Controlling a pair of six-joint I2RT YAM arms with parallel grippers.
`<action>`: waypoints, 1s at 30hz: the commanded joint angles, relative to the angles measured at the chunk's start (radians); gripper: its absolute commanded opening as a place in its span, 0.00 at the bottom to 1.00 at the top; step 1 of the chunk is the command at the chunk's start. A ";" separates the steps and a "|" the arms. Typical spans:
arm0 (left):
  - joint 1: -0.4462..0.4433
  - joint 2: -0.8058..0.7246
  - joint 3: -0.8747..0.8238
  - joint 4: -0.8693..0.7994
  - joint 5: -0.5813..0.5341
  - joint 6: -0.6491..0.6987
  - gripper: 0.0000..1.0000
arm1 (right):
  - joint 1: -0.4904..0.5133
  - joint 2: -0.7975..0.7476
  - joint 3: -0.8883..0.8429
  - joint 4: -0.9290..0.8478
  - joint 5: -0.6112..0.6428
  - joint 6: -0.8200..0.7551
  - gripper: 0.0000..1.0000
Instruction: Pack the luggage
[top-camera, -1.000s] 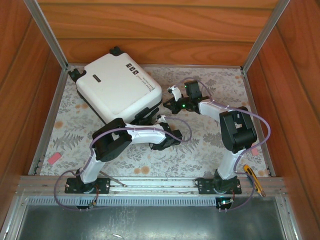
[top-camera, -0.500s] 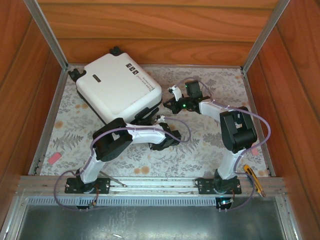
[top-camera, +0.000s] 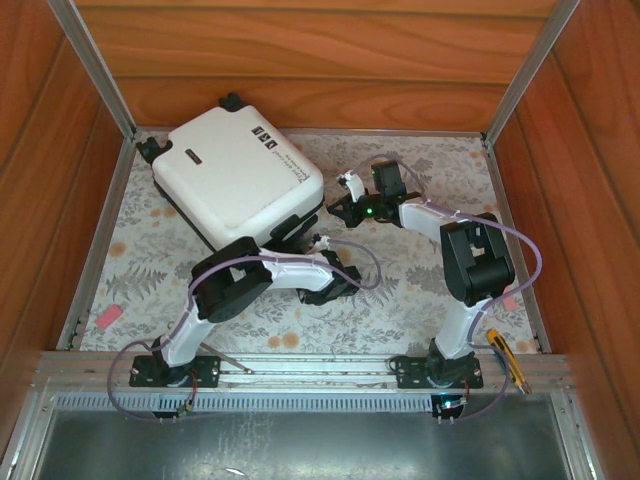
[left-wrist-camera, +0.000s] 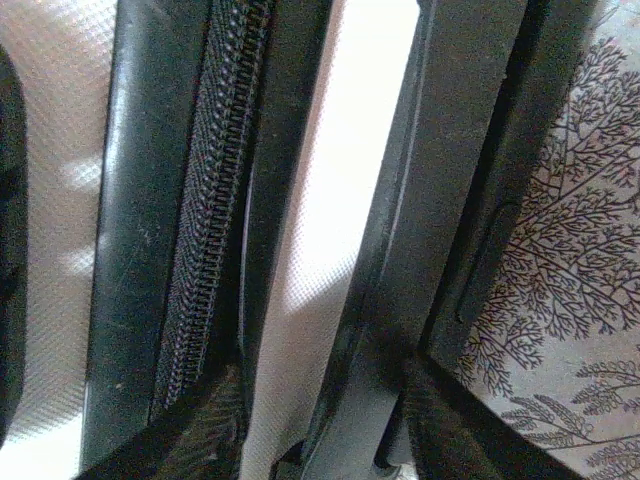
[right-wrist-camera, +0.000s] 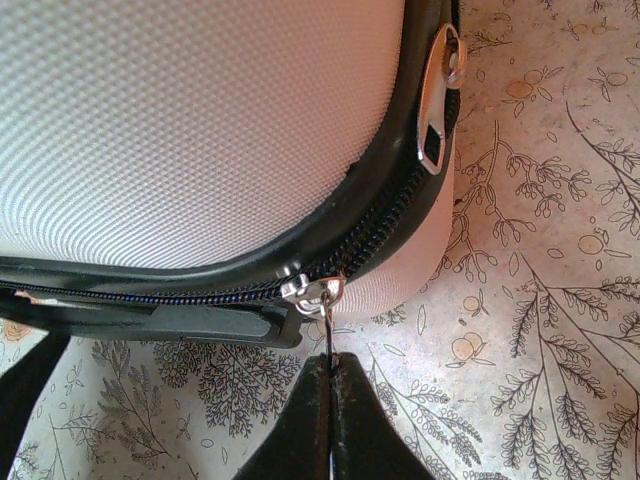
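The luggage (top-camera: 235, 170) is a white hard-shell suitcase with black trim, lying flat and closed at the back left of the table. My right gripper (right-wrist-camera: 330, 358) is shut on the thin metal zipper pull (right-wrist-camera: 327, 322), which hangs from the slider (right-wrist-camera: 315, 290) at the case's rounded corner. In the top view this gripper (top-camera: 338, 207) sits just off the case's right corner. My left gripper (left-wrist-camera: 320, 440) is pressed against the near side of the luggage (left-wrist-camera: 330, 200). Its dark fingers (left-wrist-camera: 205, 430) flank the white lower shell and a black handle bar (left-wrist-camera: 455, 200).
Wooden walls and metal rails box in the floral-covered table (top-camera: 400, 300). A yellow utility knife (top-camera: 507, 360) lies near the right arm's base. A pink scrap (top-camera: 105, 318) rests at the left edge. A second silver zipper pull (right-wrist-camera: 437, 125) lies on the case's side.
My left gripper's jaws have narrowed around the case's near edge, and the left arm has sunk a little. The right gripper and the case have hardly moved.
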 joint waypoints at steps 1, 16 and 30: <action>-0.040 0.085 0.068 -0.298 -0.137 -0.246 0.41 | -0.029 -0.012 0.013 -0.063 0.028 -0.010 0.00; -0.038 -0.017 0.004 -0.182 -0.013 -0.221 0.51 | -0.031 0.005 0.038 -0.086 0.015 -0.010 0.00; -0.097 -0.034 -0.026 0.046 0.069 -0.026 0.50 | -0.030 0.008 0.035 -0.095 0.021 -0.017 0.00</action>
